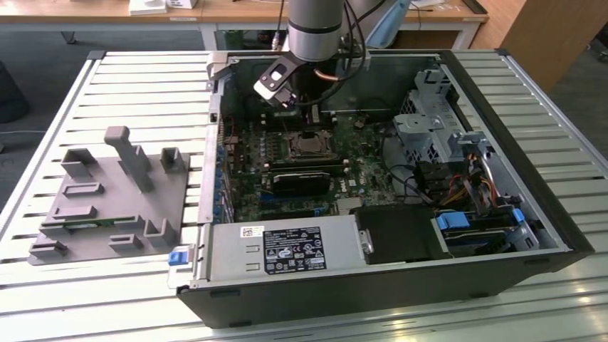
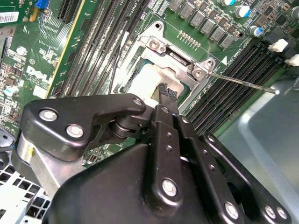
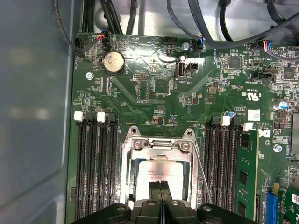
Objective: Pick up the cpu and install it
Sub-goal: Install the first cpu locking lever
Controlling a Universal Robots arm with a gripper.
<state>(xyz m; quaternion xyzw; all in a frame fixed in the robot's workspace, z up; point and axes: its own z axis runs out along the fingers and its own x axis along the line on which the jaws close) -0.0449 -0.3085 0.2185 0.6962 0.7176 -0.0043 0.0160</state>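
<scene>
My tool (image 3: 159, 185) hangs over the green motherboard (image 3: 154, 74). Its two matte black fingers (image 3: 154, 189) are pressed together with a thin seam between them, and nothing is caught in that seam. Just beneath the tips lies the cpu (image 3: 161, 170), a flat square with a dull silver-grey metal top. It sits level inside the socket's bright stamped steel frame (image 3: 127, 158). I cannot tell whether the tips touch the chip or stand just clear of it.

In the second wrist view a thin, straight wire lever (image 2: 243, 83) juts out from the frame's corner. Long black memory slots (image 3: 96, 168) run in ridged rows on both sides of the socket, with white latches at their ends. A round, shiny coin battery (image 3: 113, 62) sits further along the board.

In the exterior view the open black computer case (image 1: 380, 292) lies on its side on a tabletop (image 1: 142, 78) of pale metal slats. A grey moulded fixture (image 1: 105, 199) with blocky uprights stands beside it, toward the exterior view's left.
</scene>
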